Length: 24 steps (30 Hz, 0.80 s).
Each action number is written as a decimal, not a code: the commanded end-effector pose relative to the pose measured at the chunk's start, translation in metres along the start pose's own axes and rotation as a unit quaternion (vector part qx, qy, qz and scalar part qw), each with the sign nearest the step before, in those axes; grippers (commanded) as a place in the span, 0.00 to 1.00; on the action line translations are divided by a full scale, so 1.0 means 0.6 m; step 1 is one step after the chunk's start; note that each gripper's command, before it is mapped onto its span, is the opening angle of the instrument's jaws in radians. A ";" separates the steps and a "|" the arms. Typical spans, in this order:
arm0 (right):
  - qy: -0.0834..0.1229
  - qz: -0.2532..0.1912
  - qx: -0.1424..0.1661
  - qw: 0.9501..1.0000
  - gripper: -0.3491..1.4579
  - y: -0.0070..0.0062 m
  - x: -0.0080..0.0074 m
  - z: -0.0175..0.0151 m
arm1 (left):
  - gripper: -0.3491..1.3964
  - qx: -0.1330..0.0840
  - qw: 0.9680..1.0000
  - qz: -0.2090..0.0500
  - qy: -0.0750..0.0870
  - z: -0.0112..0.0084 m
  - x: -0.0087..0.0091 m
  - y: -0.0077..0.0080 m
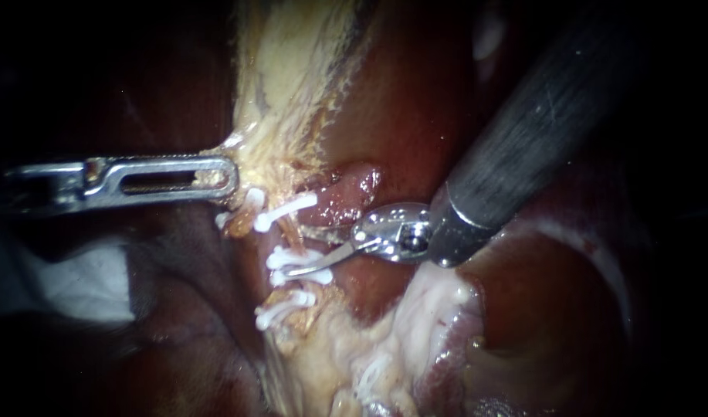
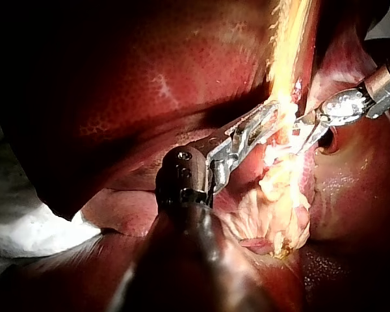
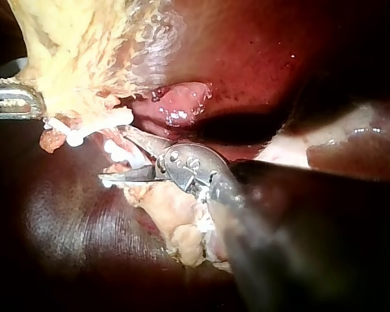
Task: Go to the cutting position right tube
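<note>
Position: the clipped tube point(image 1: 290, 232) runs down from the yellow tissue point(image 1: 292, 69) in the centre of the endoscope view, with dark liver point(image 1: 400, 100) on both sides. It carries an upper clip point(image 1: 286, 208), a pair of middle clips point(image 1: 296, 256) and a lower clip point(image 1: 280, 313). I cannot confirm from these views whether this is the right tube or the left.

Left instrument point(image 1: 218, 179): the pincer is pressed together on the edge of the yellow tissue just above the upper clip, and appears to hold the strand taut.

Right instrument point(image 1: 315, 261): the pincer is a pair of thin curved blades. The right wrist view shows a gap between them, so they are spread and pinch nothing. One blade tip lies against the middle clips.

Handling, in my judgement: the tube is light, soft and wet. It would go limp without the left instrument's tension and would slide off a blade that meets it at a slant. It looks thin-walled and easily torn. The clips look as if a knock could shift them, and the liver behind would likely bleed if nicked.

Where to take it: on the bare span between the upper clip and the middle clips, with the blades square across it and clear of the clips.
</note>
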 end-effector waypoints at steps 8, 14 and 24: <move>0.011 0.005 0.019 1.000 0.88 -0.0009 0.0009 0.0002 | 0.00 0.002 1.000 0.000 0.001 -0.0002 -0.0003 0.0008; 0.016 0.007 0.023 1.000 0.88 -0.0013 0.0013 0.0004 | 0.00 0.002 1.000 0.000 0.001 -0.0003 -0.0003 0.0009; 0.023 0.010 0.029 0.999 0.88 -0.0015 0.0023 0.0018 | 0.00 0.002 1.000 0.000 0.001 -0.0001 -0.0002 0.0009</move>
